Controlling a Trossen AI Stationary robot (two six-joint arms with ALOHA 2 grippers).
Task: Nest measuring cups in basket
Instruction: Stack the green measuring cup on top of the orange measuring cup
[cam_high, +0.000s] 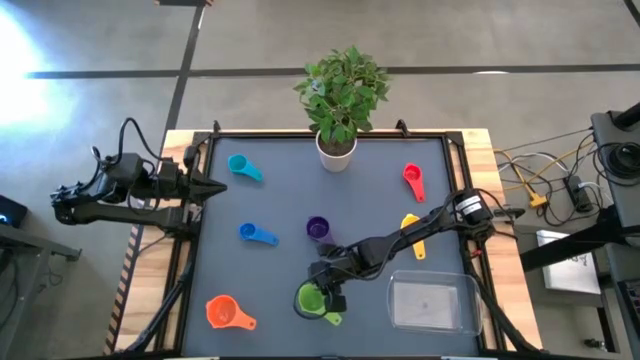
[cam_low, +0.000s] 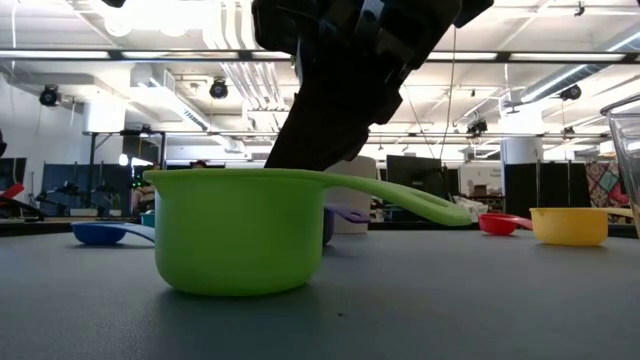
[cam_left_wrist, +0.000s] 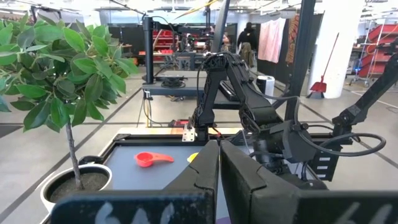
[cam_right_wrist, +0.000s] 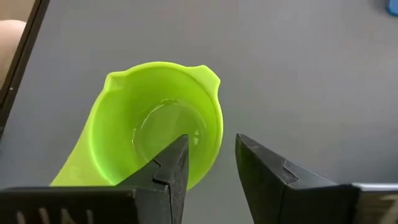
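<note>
The green measuring cup (cam_high: 310, 298) (cam_low: 240, 230) stands upright on its base near the table's near edge, left of the clear basket (cam_high: 398, 318). My right gripper (cam_high: 328, 288) (cam_right_wrist: 211, 155) is open and comes down over the cup, one finger over its hollow and one outside its wall. The teal (cam_high: 240, 166), blue (cam_high: 256, 234), purple (cam_high: 318, 228), red (cam_high: 412, 178), yellow (cam_high: 410, 226) and orange (cam_high: 224, 313) cups lie scattered on the mat. My left gripper (cam_high: 215, 185) waits shut at the table's left edge. My right gripper straddles the green cup's side wall (cam_right_wrist: 214, 140) from above, slanting down from the table's right. One finger (cam_right_wrist: 174, 165) is inside the hollow and the other (cam_right_wrist: 261, 168) outside. Whether either finger touches the wall, I cannot tell. The cup stands upright on the mat.
A white plant pot (cam_high: 336, 150) with a leafy plant stands at the far edge's middle. The basket's wall (cam_low: 625, 150) shows at the low view's right. The raised frame (cam_high: 190, 250) borders the mat. Open mat lies between the blue and orange cups.
</note>
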